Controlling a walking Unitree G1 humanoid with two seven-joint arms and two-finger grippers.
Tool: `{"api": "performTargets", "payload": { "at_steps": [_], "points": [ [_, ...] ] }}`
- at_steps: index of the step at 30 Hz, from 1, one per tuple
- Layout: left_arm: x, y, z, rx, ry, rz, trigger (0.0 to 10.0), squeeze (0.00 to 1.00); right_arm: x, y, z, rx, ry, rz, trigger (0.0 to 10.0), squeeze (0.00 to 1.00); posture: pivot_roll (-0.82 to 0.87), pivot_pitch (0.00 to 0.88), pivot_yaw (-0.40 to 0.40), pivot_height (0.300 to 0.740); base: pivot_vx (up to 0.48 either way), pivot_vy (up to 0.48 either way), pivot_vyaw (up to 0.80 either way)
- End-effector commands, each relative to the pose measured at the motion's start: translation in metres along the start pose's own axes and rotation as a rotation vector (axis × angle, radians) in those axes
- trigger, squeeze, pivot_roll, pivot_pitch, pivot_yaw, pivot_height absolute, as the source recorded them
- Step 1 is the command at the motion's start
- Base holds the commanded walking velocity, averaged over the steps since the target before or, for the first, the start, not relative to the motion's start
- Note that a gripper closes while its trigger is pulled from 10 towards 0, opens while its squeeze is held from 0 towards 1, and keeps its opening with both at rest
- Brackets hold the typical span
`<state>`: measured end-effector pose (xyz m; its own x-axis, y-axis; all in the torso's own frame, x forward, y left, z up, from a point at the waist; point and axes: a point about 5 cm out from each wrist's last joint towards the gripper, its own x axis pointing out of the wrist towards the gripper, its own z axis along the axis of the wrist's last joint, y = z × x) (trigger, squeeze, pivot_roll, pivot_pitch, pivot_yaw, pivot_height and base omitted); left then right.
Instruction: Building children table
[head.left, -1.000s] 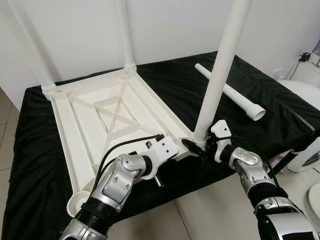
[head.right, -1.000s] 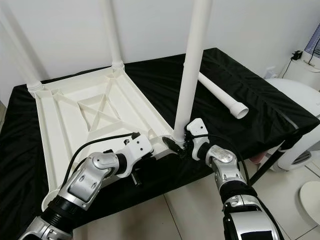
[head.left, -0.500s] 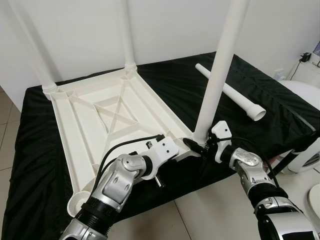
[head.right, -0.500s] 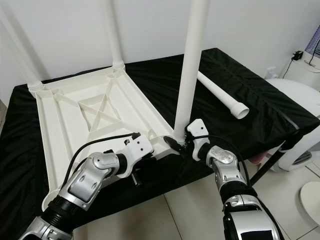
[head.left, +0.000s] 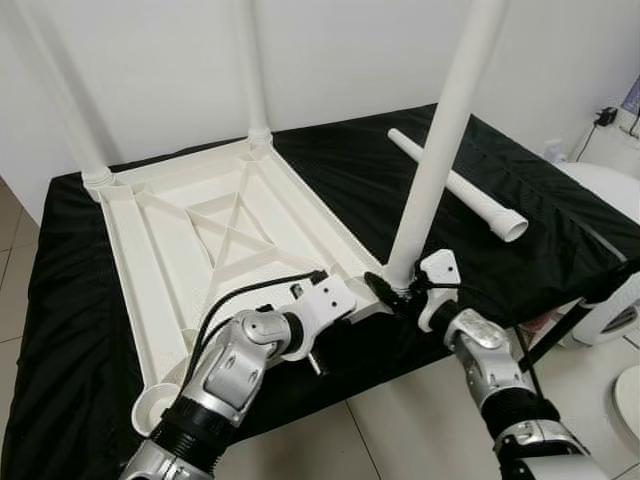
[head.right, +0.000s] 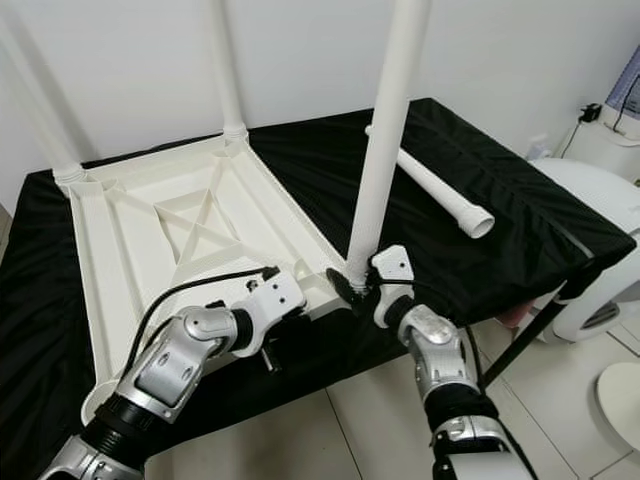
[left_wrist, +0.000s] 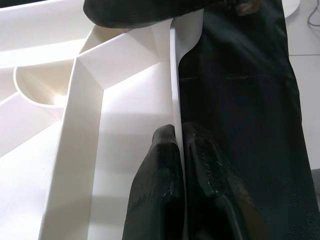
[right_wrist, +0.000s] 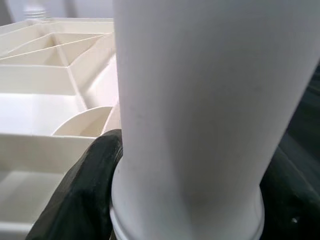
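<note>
Upturned white tabletop lying on black-draped surface; right end effector clenched around base of upright leg at near corner; left end effector pinching tabletop's rim; spare leg lying nearby

My left arm reached forward and to the right, elbow bent, its silver forearm rising from the lower left with a black cable looping over the wrist. My left end effector had its two black fingers pinched together on the thin rim of the white table top, one finger on each side of that edge. My right arm came in from the lower right, forearm angled up and inward, wrist turned toward the left. My right end effector was clamped around the base of the upright table leg, with a black finger pressed against the leg's collar.
</note>
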<state>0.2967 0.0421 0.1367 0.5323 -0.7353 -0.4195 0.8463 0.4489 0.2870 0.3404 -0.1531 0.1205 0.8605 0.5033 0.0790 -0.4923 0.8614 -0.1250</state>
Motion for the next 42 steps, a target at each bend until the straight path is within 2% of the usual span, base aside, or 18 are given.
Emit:
{"api": "performTargets", "payload": {
  "at_steps": [1, 4, 5, 6, 9, 10, 14, 17, 19, 37, 38, 39, 42],
  "points": [
    [0.002, -0.003, 0.002, 0.014, -0.003, 0.06, 10.0, 0.0, 0.001, 0.007, -0.01, 0.035, 0.048, -0.038, 10.0, 0.0, -0.12, 0.036, 0.052, 0.74, 0.0, 0.0, 0.0],
    [0.002, -0.003, 0.002, 0.014, -0.003, 0.059, 10.0, 0.0, 0.003, 0.01, -0.007, 0.039, 0.037, -0.068, 10.0, 0.0, -0.12, 0.035, 0.053, 0.74, 0.0, 0.0, 0.0],
    [0.002, -0.003, 0.002, 0.014, -0.003, 0.058, 10.0, 0.0, 0.008, 0.016, -0.002, 0.033, 0.017, -0.133, 10.0, 0.0, -0.13, 0.035, 0.053, 0.74, 0.0, 0.0, 0.0],
    [0.002, -0.003, 0.002, 0.014, -0.003, 0.058, 10.0, 0.0, 0.008, 0.016, -0.002, 0.033, 0.017, -0.133, 10.0, 0.0, -0.13, 0.035, 0.053, 0.74, 0.0, 0.0, 0.0],
    [0.002, -0.003, 0.002, 0.015, -0.003, 0.058, 10.0, 0.0, 0.012, 0.019, 0.002, 0.086, 0.02, -0.279, 10.0, 0.0, -0.12, 0.035, 0.051, 0.74, 0.0, 0.0, 0.0],
    [0.002, -0.003, 0.002, 0.015, -0.003, 0.059, 10.0, 0.0, 0.013, 0.021, 0.003, 0.078, 0.026, -0.335, 10.0, 0.0, -0.12, 0.035, 0.051, 0.74, 0.0, 0.0, 0.0],
    [0.001, -0.003, 0.002, 0.014, -0.003, 0.061, 10.0, 0.0, 0.014, 0.027, 0.004, 0.066, 0.041, -0.417, 10.0, 0.0, -0.12, 0.035, 0.051, 0.74, 0.0, 0.0, 0.0],
    [0.001, -0.002, 0.002, 0.013, -0.003, 0.063, 10.0, 0.0, 0.016, 0.034, 0.008, 0.077, 0.017, -0.499, 10.0, 0.0, -0.12, 0.037, 0.046, 0.74, 0.0, 0.0, 0.0],
    [0.001, -0.002, 0.002, 0.013, -0.003, 0.065, 10.0, 0.0, 0.017, 0.04, 0.013, 0.05, 0.004, -0.553, 10.0, 0.0, -0.12, 0.038, 0.046, 0.74, 0.0, 0.0, 0.0],
    [0.0, 0.0, 0.002, 0.01, 0.0, 0.073, 10.0, 0.0, 0.014, 0.038, 0.019, 0.044, 0.004, -0.618, 10.0, 0.0, -0.12, 0.05, 0.051, 0.74, 0.0, 0.0, 0.0],
    [0.0, 0.001, 0.002, 0.009, -0.001, 0.074, 10.0, 0.0, 0.013, 0.037, 0.019, 0.046, 0.002, -0.621, 10.0, 0.92, -0.12, 0.051, 0.053, 0.74, 0.0, 0.0, 0.0],
    [0.0, 0.001, 0.002, 0.009, -0.001, 0.075, 10.0, 0.0, 0.013, 0.037, 0.019, 0.048, 0.001, -0.623, 10.0, 1.0, -0.12, 0.051, 0.053, 0.74, 0.0, 0.0, 0.0],
    [0.0, 0.002, 0.003, 0.008, -0.002, 0.078, 10.0, 0.0, 0.012, 0.037, 0.02, 0.061, -0.013, -0.593, 10.0, 1.0, -0.12, 0.051, 0.053, 0.74, 0.0, 0.0, 0.0]
  ]
}}
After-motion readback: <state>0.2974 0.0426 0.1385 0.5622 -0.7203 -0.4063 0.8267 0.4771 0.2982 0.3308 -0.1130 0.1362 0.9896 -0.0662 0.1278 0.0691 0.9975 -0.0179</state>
